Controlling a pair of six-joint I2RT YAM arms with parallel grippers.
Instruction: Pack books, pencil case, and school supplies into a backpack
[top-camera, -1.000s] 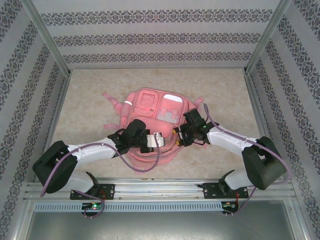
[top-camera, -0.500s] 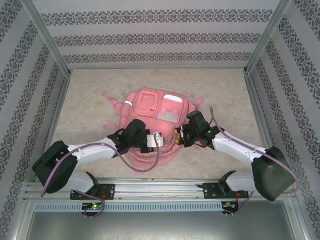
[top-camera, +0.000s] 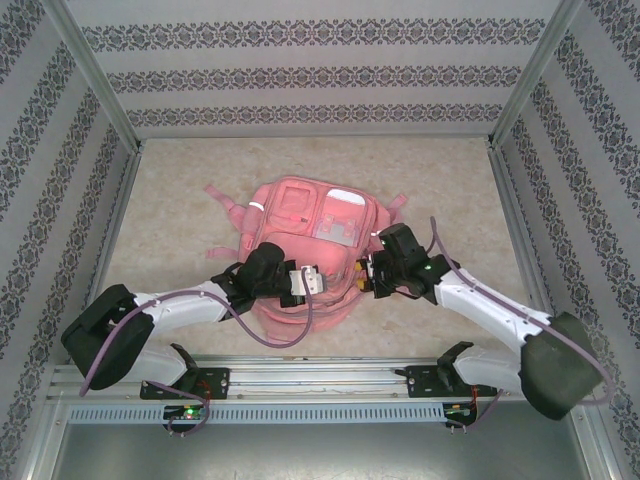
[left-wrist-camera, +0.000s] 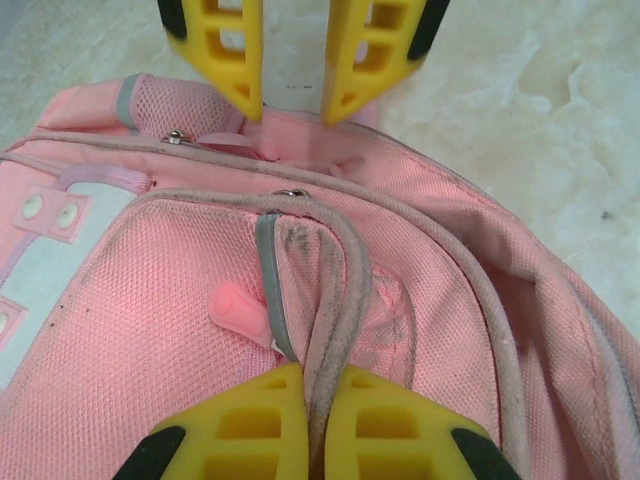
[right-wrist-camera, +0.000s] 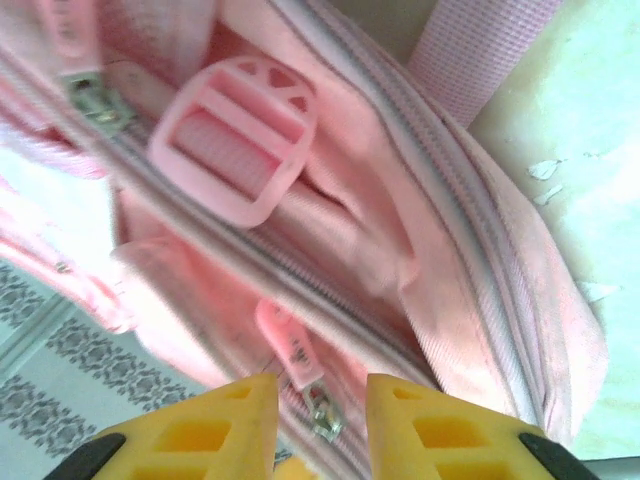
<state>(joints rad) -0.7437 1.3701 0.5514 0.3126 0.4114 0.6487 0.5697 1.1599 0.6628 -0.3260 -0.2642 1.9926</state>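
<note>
Pink fabric backpack (top-camera: 300, 215) lies flat at the middle of the marbled beige desk (top-camera: 170, 230). Left end effector (left-wrist-camera: 312, 380) pressed together, pinching a grubby ridge of fabric at the backpack's near end. Right end effector (right-wrist-camera: 320, 390) partly spread, a small pink zipper pull (right-wrist-camera: 285, 345) sitting between its fingers.

Soft pink backpack (top-camera: 292, 206) lies flat, front upward

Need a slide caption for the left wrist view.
Left fingers pinch a seam of the pink backpack; right fingers, open, poised at its zipper pull.
</note>
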